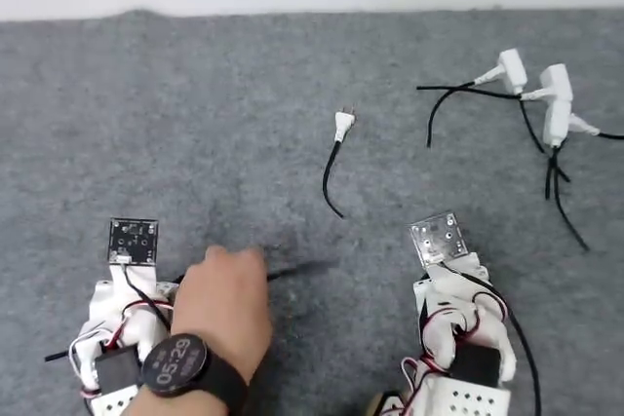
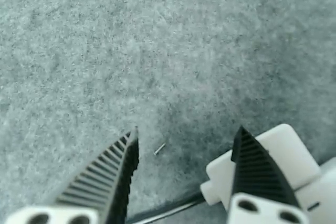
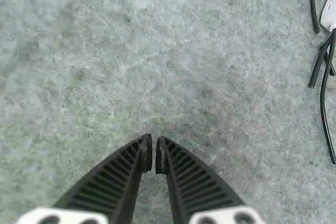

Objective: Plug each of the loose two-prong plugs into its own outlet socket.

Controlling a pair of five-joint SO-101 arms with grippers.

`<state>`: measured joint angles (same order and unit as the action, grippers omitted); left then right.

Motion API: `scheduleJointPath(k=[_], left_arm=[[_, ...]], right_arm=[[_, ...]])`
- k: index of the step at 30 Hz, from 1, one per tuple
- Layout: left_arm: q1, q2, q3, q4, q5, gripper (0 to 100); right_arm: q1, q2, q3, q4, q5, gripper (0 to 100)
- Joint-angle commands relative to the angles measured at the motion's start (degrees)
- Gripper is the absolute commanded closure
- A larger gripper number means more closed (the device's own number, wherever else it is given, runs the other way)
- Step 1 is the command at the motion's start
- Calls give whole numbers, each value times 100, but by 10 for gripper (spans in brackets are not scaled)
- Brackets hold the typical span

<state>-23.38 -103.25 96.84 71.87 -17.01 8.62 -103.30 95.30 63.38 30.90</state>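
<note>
1. The left arm (image 1: 117, 323) sits folded low at the near edge of the grey felt table (image 1: 195, 124), with its wrist camera facing down at the felt.
2. The left gripper (image 2: 186, 140) hangs just over the felt with its ribbed fingers (image 2: 118, 169) spread wide and nothing between them.
3. A white connector block (image 2: 278, 150) lies on the felt beside one finger, partly hidden behind it. I cannot tell whether they touch, or whether the block is a plug or a socket. A black cord (image 2: 163, 212) runs along the felt below the fingers.
4. A person's hand (image 1: 222, 309), with a watch (image 1: 175, 365) on the wrist, rests knuckles up on the table right beside the left arm. A thin black cord end (image 1: 297, 268) sticks out past its fingertips.
5. The right arm (image 1: 458, 323) is folded the same way at the near right.
6. The right gripper (image 3: 153, 153) has its two fingertips pressed together, holding nothing, above bare felt.
7. One loose two-prong plug (image 1: 343, 124) lies mid-table, prongs pointing away from the arms. Its short black lead (image 1: 330, 177) curls back toward them, well apart from both arms.
8. A cluster of white plug and socket pieces (image 1: 546, 94) lies at the far right, with black leads (image 1: 561, 192) trailing from it. I cannot tell which pieces are joined.
</note>
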Motion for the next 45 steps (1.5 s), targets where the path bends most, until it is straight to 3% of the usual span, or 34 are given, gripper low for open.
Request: scheduleJointPath(k=[1, 7, 45], left_arm=[[571, -88, -40, 88, -79, 711], [941, -88, -40, 88, -79, 711], [905, -88, -40, 88, -79, 711]], right_arm=[[66, -22, 123, 31, -9, 983], [66, -22, 123, 40, -9, 983], [66, -22, 123, 40, 0, 983]])
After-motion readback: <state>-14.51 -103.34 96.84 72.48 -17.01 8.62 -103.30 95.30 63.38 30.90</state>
